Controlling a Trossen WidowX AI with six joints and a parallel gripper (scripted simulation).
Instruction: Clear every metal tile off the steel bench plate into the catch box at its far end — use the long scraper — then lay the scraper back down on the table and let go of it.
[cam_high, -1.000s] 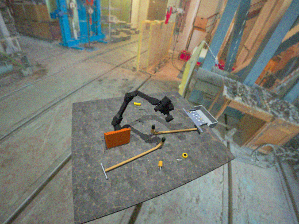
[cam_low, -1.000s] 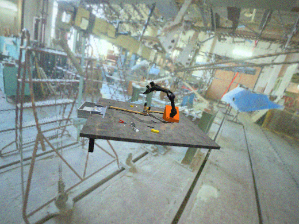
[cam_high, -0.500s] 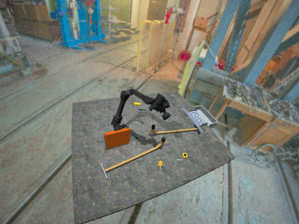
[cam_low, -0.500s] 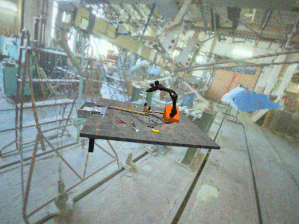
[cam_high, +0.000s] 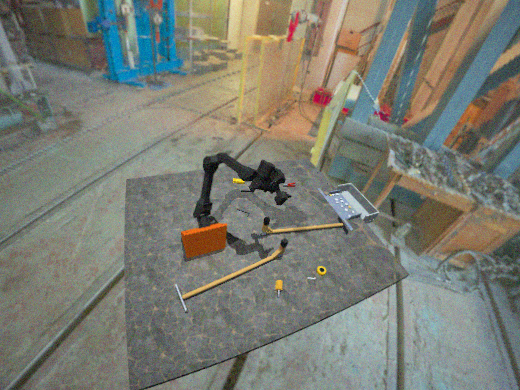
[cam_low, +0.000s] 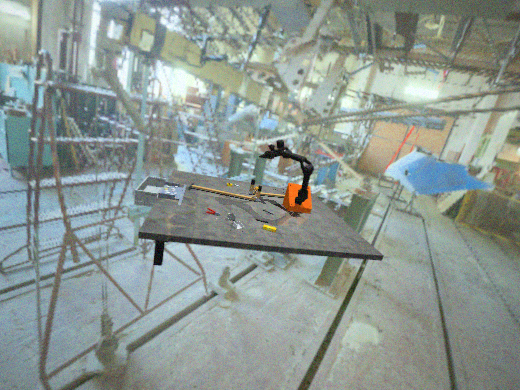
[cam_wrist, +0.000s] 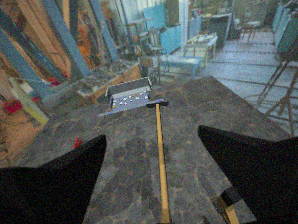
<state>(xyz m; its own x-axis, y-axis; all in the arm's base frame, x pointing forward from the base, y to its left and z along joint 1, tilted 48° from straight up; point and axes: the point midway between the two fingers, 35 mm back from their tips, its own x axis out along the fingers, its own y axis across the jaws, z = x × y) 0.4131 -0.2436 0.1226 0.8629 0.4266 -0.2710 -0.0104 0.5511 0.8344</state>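
My gripper (cam_high: 282, 199) (cam_low: 262, 156) (cam_wrist: 153, 134) is open and empty, raised above the table. A wooden-handled scraper (cam_high: 305, 229) (cam_low: 220, 192) (cam_wrist: 161, 165) lies below it, its dark head against the near edge of the steel plate (cam_high: 331, 203) (cam_wrist: 107, 114). Its other end has a black grip standing up. Small metal tiles (cam_high: 342, 200) (cam_wrist: 131, 100) are spread on the plate. The catch box (cam_high: 370, 216) (cam_low: 145, 196) (cam_wrist: 127, 86) is at the plate's far end; its contents are unclear. A second wooden-handled tool (cam_high: 230, 276) with a thin metal crossbar lies nearer the top camera.
An orange block (cam_high: 205, 241) (cam_low: 291, 200) stands near the arm's base. A yellow ring (cam_high: 321, 270) and a yellow-handled tool (cam_high: 279, 285) lie on one side. Red pliers (cam_high: 291, 185) (cam_low: 211, 211) (cam_wrist: 77, 143) and a yellow cylinder (cam_high: 238, 180) (cam_low: 269, 228) lie on the other.
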